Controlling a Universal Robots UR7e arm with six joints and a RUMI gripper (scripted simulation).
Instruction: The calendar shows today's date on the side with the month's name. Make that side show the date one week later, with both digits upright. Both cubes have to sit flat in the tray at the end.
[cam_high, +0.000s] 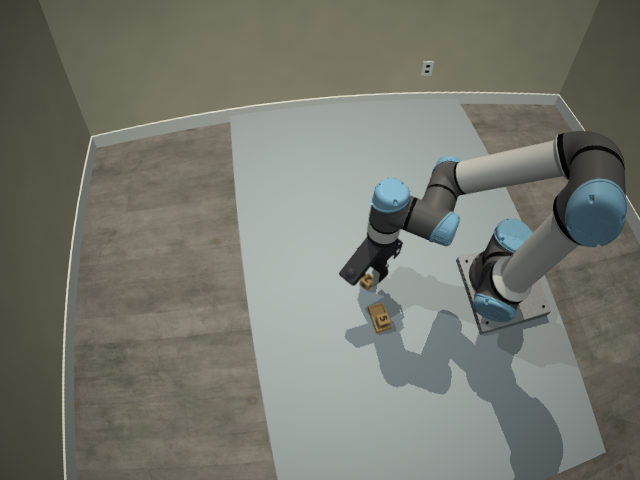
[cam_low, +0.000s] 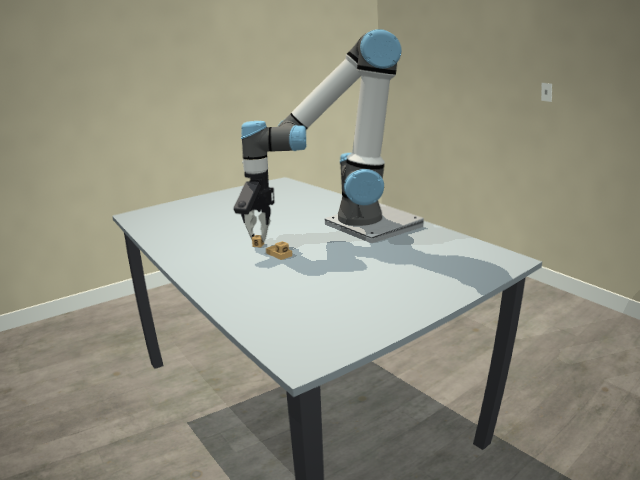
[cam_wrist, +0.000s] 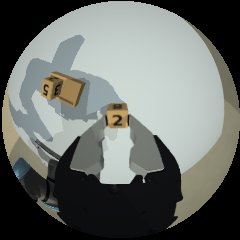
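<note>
One cube (cam_wrist: 117, 117), showing a 2, is pinched in the nearly closed gripper (cam_wrist: 118, 131) just above the table (cam_low: 361, 310), beside the tray (cam_wrist: 70, 90) holding the other cube (cam_wrist: 50, 87), so reorienting and reseating looks next.

tan wooden cube (cam_wrist: 117, 118) marked with a black 2; tan wooden tray (cam_wrist: 71, 91); pale grey table top (cam_low: 330, 304).
</note>
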